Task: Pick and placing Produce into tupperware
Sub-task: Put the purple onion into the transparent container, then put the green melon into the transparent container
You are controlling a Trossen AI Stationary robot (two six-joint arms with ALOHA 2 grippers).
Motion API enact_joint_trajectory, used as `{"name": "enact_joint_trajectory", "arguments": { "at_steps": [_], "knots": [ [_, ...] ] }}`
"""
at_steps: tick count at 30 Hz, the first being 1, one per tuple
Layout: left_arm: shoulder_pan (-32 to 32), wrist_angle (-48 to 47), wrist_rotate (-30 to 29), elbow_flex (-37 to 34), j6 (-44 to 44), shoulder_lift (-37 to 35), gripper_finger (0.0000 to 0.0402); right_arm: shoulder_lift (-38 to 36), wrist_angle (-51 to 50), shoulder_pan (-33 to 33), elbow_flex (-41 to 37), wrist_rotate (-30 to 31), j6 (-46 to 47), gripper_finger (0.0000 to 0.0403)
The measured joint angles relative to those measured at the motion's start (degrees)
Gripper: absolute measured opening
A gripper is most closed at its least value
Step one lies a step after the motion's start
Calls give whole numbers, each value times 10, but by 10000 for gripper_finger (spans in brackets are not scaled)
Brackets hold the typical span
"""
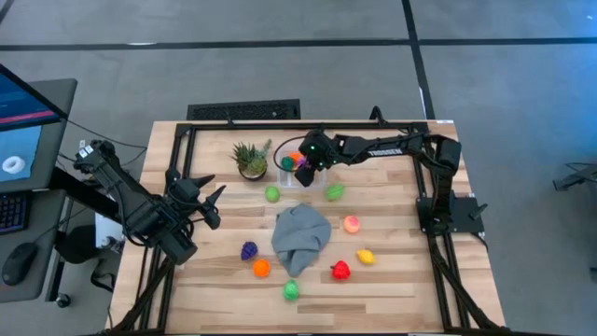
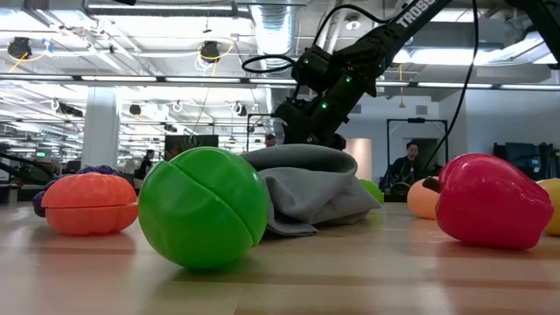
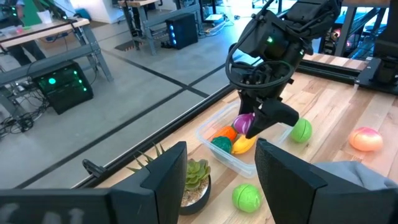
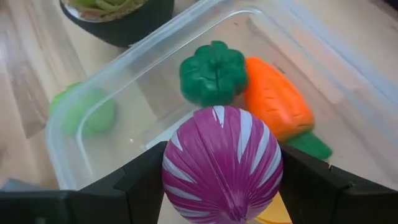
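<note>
**Fingers clamped on a purple onion, poised over the tub**

Fingers of the right gripper (image 4: 222, 186) are closed on a purple-and-white striped onion (image 4: 222, 163) — one dark finger on each side of it — and they hold it directly above the open tupperware (image 4: 74, 155). From the left wrist view the onion (image 3: 244, 123) hangs just over the container's rim, not yet resting on anything inside.

The tupperware (image 1: 285, 161) stands near the far edge of the worktop (image 1: 392, 280), just beside the spiky potted plant (image 1: 250, 159). It already holds a dark green piece (image 4: 213, 71), an orange carrot (image 4: 276, 99) and a yellow piece (image 3: 242, 145).

The step in hand looks like the drop itself — the carry seems done. The next move calls for little: ease the fingers apart over the free patch of the tub's floor, then lift straight up so they clear the rim.

Plenty of produce is still out on the worktop: a green piece (image 1: 271, 194) and another (image 1: 334, 192) near the tub, a pink-orange one (image 1: 351, 223), a yellow one (image 1: 365, 256), a red one (image 1: 340, 271), a green ball (image 1: 291, 290), an orange piece (image 1: 261, 268) and purple grapes (image 1: 248, 250), all around the grey cloth (image 1: 300, 238).

The left gripper (image 1: 213, 203) waits at the worktop's left side, its fingers (image 3: 168, 180) apart and empty.
</note>
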Motion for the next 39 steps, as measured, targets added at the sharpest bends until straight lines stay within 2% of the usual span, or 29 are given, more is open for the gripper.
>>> {"name": "enact_joint_trajectory", "arguments": {
  "at_steps": [5,11,14,27,34,39],
  "knots": [
    [0,0,0,0,0,0,180,0,1,0,0,-16,1,296],
    [0,0,0,0,0,0,180,0,2,0,0,-16,2,349],
    [0,0,0,0,0,0,180,0,2,0,0,-16,8,362],
    [0,0,2,0,3,0,180,-12,19,0,0,-41,17,345],
    [0,0,17,0,5,0,180,-51,-25,0,0,-43,-12,345],
    [0,0,16,0,8,0,180,-98,-101,0,0,-44,-63,338]
  ]
}}
